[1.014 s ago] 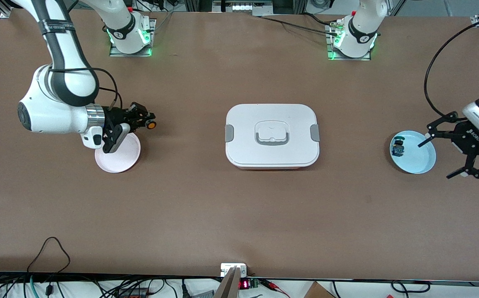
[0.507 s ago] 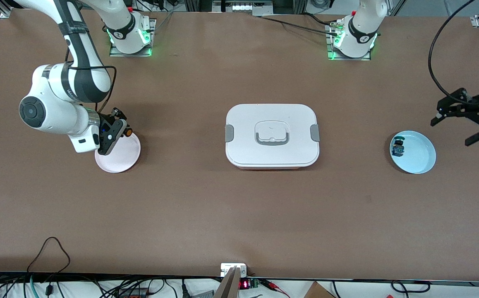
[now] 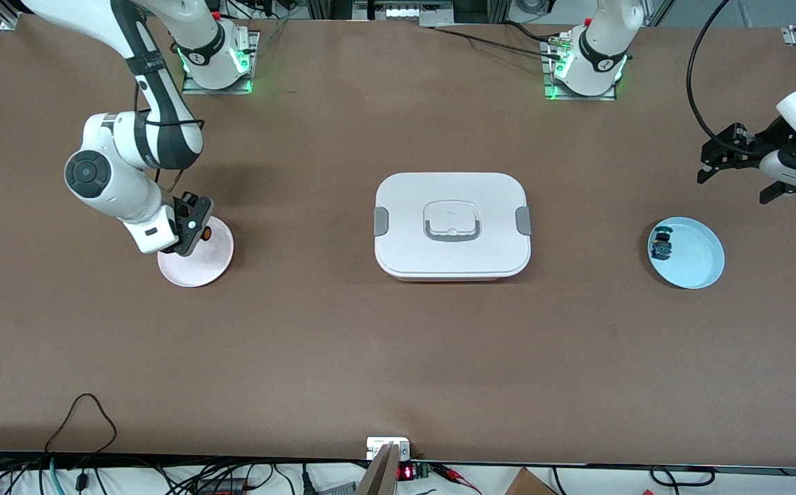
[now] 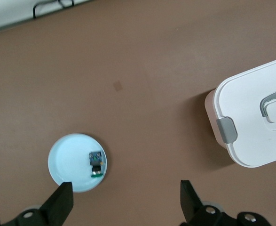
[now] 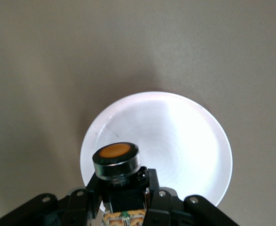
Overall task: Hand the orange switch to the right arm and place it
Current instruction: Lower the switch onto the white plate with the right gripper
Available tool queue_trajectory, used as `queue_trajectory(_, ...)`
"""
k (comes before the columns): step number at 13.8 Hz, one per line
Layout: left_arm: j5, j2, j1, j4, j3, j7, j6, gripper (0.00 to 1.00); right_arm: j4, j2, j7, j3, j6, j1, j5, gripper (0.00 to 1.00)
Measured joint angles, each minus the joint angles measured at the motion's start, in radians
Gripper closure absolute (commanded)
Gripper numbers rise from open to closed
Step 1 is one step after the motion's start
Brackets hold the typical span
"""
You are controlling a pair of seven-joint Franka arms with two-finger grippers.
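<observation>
I have the orange switch [image 5: 115, 160] clamped tight in my right gripper [image 3: 195, 227], cap pointing away from my wrist, so it can go down without my fingers fouling the dish. In the front view, that puts it at centre left, over the upper rim of the pink plate [image 3: 199, 265]; my right wrist view shows the plate directly below the cap, which is why I judge the drop is close. My left gripper [image 3: 738, 161] hangs at the upper right edge of the frame, jaws spread wide and holding nothing, waiting clear of the blue plate [image 3: 697, 265] where the green-capped switch [image 3: 660, 245] lies. The white box [image 3: 452, 225] sits closed mid-frame.
</observation>
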Motion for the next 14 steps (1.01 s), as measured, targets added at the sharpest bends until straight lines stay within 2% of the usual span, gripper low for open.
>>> queue_trajectory(3,0.0,0.0,-0.002,0.001,-0.002,-0.169,-0.075,0.0,-0.027,0.012,-0.02,-0.002,0.07,0.0,-0.077,1.0)
queue_trajectory(5,0.0,0.0,-0.001,0.001,0.012,-0.2,-0.088,0.0,-0.033,0.024,-0.051,-0.002,0.11,0.0,-0.108,1.0)
queue_trajectory(7,0.0,0.0,-0.008,0.0,0.041,-0.2,-0.093,0.0,-0.035,0.038,-0.094,-0.004,0.137,-0.003,-0.118,1.0)
queue_trajectory(10,0.011,0.009,-0.08,-0.004,0.114,-0.198,-0.088,0.0,-0.043,0.064,-0.163,-0.01,0.2,-0.028,-0.118,1.0)
queue_trajectory(14,0.038,0.02,-0.091,-0.004,0.121,-0.181,-0.08,0.0,-0.058,0.101,-0.177,-0.01,0.257,-0.043,-0.118,1.0)
